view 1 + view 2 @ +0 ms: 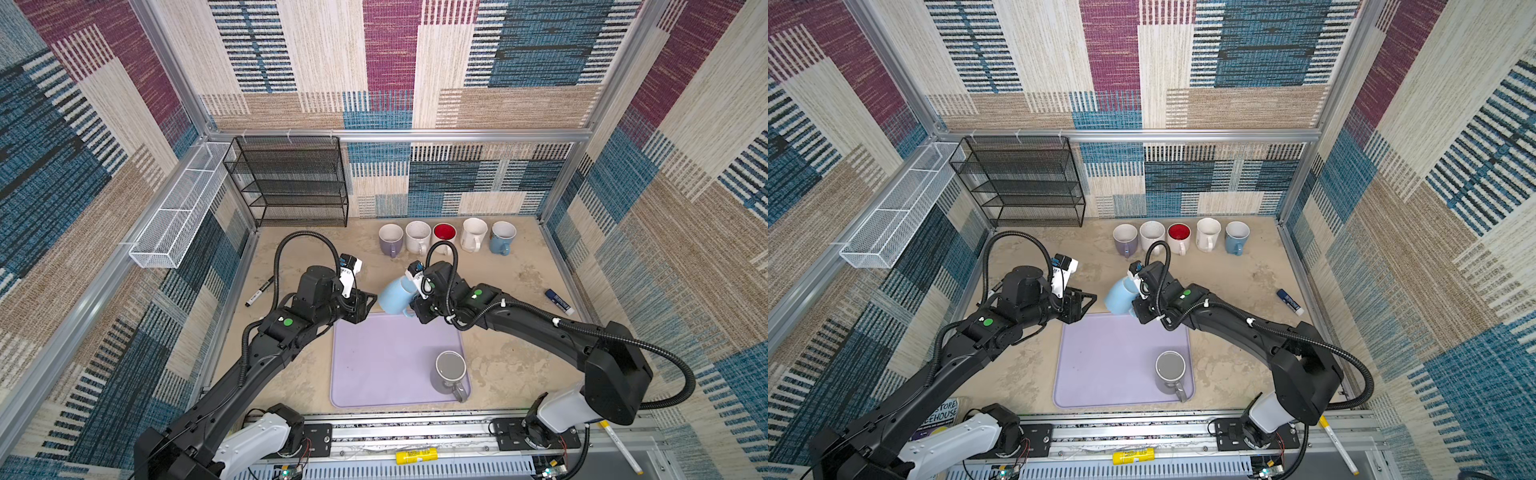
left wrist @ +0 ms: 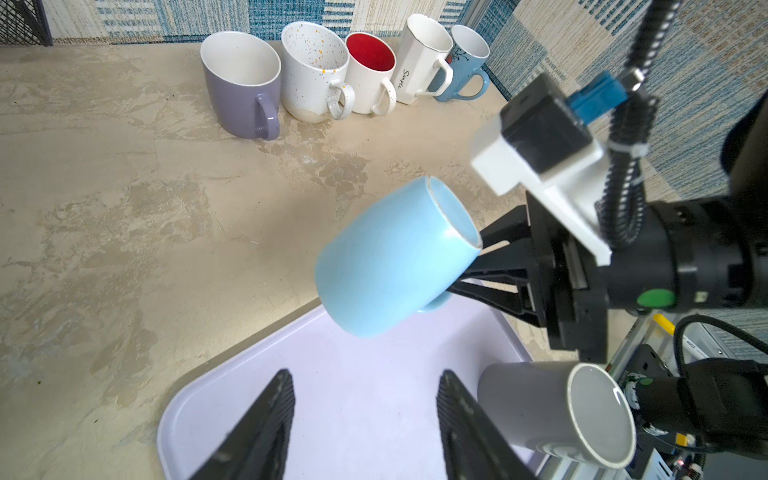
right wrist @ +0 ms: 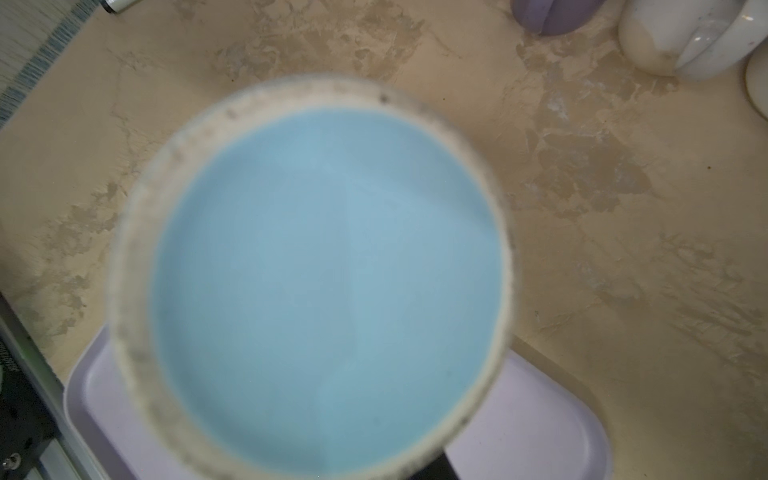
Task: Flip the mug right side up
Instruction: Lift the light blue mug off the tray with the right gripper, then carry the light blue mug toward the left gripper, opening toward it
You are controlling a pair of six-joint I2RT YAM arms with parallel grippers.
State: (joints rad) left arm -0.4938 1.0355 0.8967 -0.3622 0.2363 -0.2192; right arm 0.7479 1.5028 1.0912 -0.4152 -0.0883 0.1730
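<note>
Grey mug point(image 1: 451, 372): upside down, tray point(image 1: 374, 365) 4 o'clock corner.
Left gripper point(image 2: 365, 378): fingers spread, empty.
Light blue mug point(image 1: 395, 297): airborne at tray's 12 o'clock, tilted.
Right gripper point(image 2: 461, 278): clenched on its handle.
Handling: I judge it rigid, slick, breakable; handle is my grip point.

Both top views: high overhead, near-identical, whole table point(image 1: 519, 266). L wrist cam: close, side-on to blue mug point(image 2: 382, 266). R wrist cam: v. close, blurred, prob. its base.
</note>
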